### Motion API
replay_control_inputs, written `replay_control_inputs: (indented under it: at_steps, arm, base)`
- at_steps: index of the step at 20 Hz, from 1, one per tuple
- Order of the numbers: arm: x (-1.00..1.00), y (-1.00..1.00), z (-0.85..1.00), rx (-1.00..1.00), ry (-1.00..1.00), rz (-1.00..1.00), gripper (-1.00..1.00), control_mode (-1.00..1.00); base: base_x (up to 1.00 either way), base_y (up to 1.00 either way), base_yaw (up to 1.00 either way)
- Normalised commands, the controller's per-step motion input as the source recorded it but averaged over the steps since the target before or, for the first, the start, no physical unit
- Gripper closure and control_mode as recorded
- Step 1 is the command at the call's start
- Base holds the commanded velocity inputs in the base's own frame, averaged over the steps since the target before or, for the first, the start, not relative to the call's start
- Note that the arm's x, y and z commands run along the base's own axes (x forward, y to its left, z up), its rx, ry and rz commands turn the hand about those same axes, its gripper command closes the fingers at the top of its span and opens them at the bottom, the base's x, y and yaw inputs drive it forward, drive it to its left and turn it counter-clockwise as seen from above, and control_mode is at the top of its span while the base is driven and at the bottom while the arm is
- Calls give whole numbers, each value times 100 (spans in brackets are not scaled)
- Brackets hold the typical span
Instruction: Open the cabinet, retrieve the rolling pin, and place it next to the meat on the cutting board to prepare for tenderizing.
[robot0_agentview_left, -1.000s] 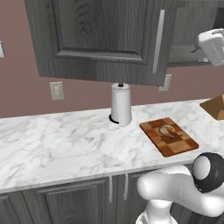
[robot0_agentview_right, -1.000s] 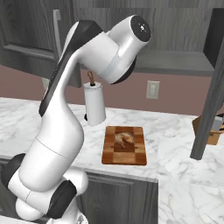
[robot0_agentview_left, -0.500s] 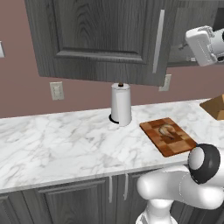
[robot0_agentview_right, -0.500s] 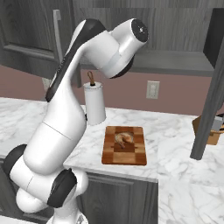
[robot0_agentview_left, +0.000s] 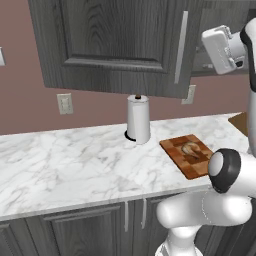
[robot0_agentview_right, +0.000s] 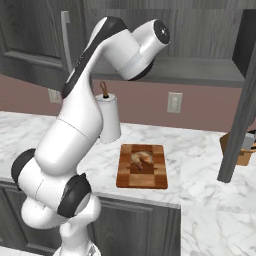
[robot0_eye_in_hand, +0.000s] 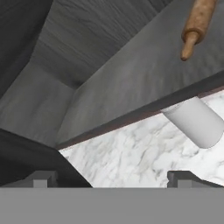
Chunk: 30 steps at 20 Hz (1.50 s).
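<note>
The cabinet (robot0_agentview_left: 120, 45) hangs over the counter; its left door is partly open and its right door (robot0_agentview_right: 242, 100) stands swung open, baring the grey shelf (robot0_agentview_right: 200, 70). In the hand view the wooden rolling pin (robot0_eye_in_hand: 197, 24) lies on that shelf, far ahead and off to the upper right. My gripper (robot0_eye_in_hand: 111, 179) is open and empty, its white hand (robot0_agentview_left: 220, 47) held high at the cabinet's open side. Below, the checkered cutting board (robot0_agentview_left: 189, 155) lies on the marble counter with the small tan meat (robot0_agentview_left: 190, 148) on it, the same meat (robot0_agentview_right: 141, 157) showing on the board (robot0_agentview_right: 142, 175).
A white paper towel roll (robot0_agentview_left: 138, 120) stands upright on the counter (robot0_agentview_left: 75, 165) left of the board, under the cabinet. A plain wooden box (robot0_agentview_right: 235, 147) sits behind the open door at the right. Wall outlets (robot0_agentview_right: 174, 102) are on the brown backsplash.
The hand has shifted left across the left base view, closer to the cabinet's open side. The jaws have stayed open. Board, meat and towel roll have not moved.
</note>
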Motion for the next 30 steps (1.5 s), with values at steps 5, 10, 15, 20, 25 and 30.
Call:
replay_control_inputs:
  at_steps: [5,10,15,20,25,30]
  arm:
    - [33,8,-1,5,9,0,-100,-100]
    - [25,11,-2,6,8,0,-100,-100]
    - [18,16,-4,6,8,0,-100,-100]
    - [-6,27,-1,5,4,3,-100,-100]
    - [-36,46,0,2,0,7,-100,-100]
    - [-53,49,0,1,0,8,-100,-100]
  base:
    - [0,0,0]
    - [0,0,0]
    - [0,0,0]
    - [0,0,0]
    - [0,0,0]
    - [0,0,0]
